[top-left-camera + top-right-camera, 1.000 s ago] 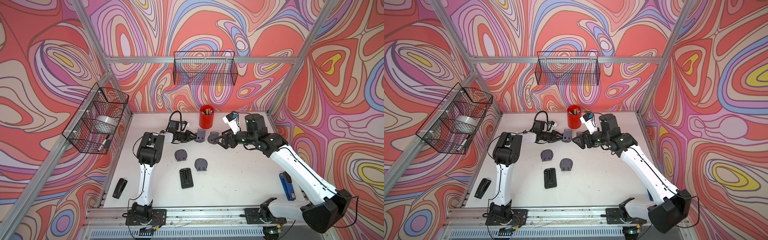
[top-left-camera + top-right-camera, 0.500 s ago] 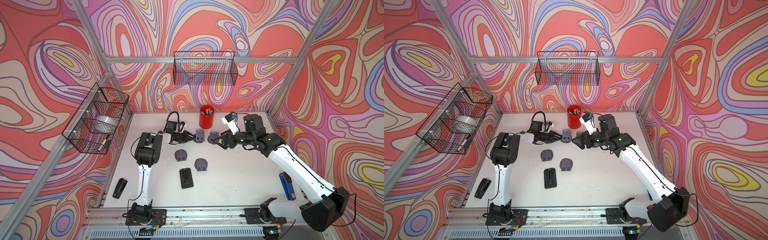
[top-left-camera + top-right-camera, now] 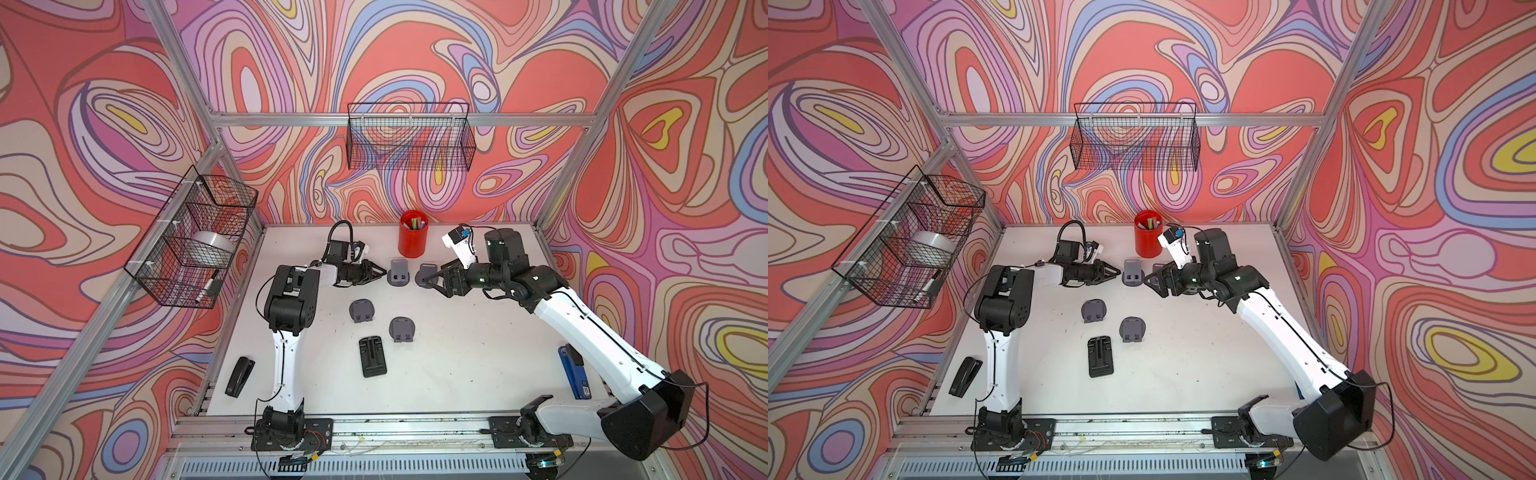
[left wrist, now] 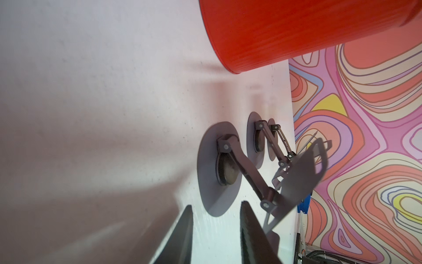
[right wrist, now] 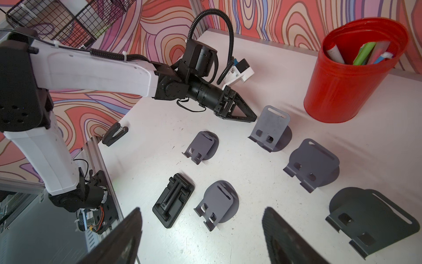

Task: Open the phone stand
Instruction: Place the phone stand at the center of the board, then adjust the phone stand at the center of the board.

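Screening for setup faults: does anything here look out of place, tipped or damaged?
Nothing is spilled or broken. The black stand and the two grey ones nearest it lie flat and folded, while the grey stands farther back are propped up. The cup is upright.

Closed in on three sides by walls (image 3: 415,62) of red, pink and cream swirls; framed in aluminium bars (image 3: 291,120); floored with a white table (image 3: 478,353); hung with a wire basket (image 3: 409,137) beyond the left gripper (image 3: 377,274), a second wire basket (image 3: 183,266) off to its left; evenly lit
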